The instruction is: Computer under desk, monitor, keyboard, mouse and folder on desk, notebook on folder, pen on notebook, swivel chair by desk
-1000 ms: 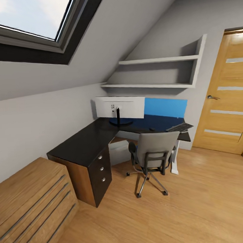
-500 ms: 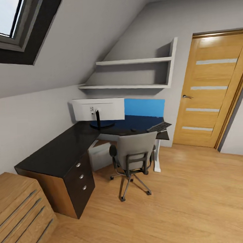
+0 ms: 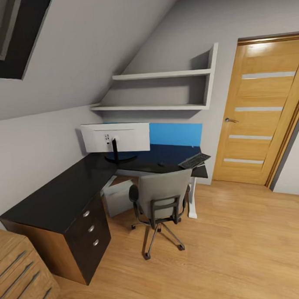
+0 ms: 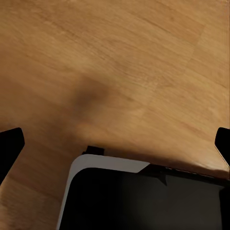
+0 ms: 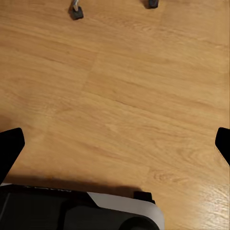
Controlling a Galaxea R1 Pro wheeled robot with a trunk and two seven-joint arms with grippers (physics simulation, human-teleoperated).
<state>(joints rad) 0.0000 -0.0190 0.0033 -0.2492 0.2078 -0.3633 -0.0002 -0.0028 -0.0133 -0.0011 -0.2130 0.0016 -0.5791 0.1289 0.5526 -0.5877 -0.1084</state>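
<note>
Two-tier grey-white wall shelf (image 3: 164,90): mounted under the sloped ceiling, both boards bare, vertical end panel on the door side.

Light wooden door with four frosted horizontal panes (image 3: 261,114): shut, metal lever handle (image 3: 229,119) on the edge nearer the shelf.

Black-framed skylight (image 3: 12,38): set in the sloped wall, upper corner of the head view.

Low light-wood drawer unit with dark slot handles (image 3: 20,277): stands on the light wood plank floor (image 3: 241,250), bottom corner of the head view.
</note>
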